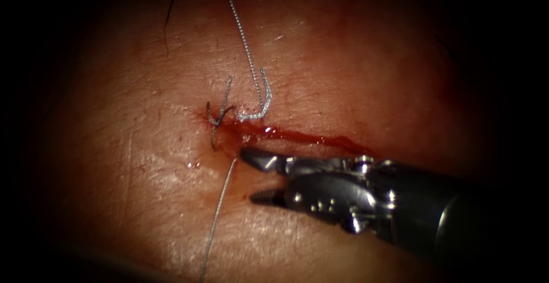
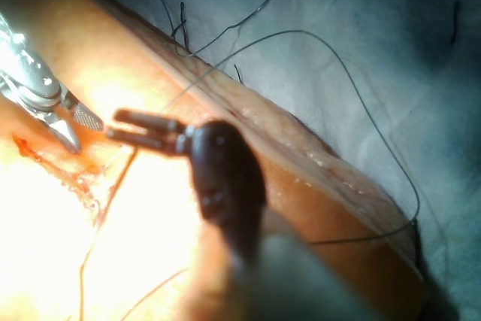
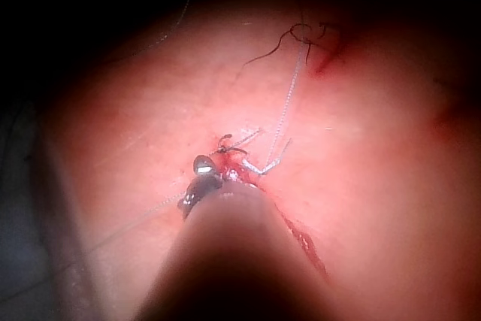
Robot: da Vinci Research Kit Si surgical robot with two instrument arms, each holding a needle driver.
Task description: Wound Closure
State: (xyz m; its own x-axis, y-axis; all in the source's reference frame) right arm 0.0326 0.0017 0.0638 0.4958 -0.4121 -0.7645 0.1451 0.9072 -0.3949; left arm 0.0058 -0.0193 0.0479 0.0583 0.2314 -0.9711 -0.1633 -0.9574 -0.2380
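Now we see the right tool [image 1: 257, 177] with jaws open, holding nothing, beside the cut [image 1: 309, 137] near the knotted thread [image 1: 251, 97]; the left tool's [image 2: 124, 127] jaws open too, empty.

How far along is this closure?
Done: one knotted stitch at the left end of the cut. In hand: the thread passes again beside it, untied; the right tool and left tool both have open, empty jaws. Left: rightward the cut gapes, with red fluid.
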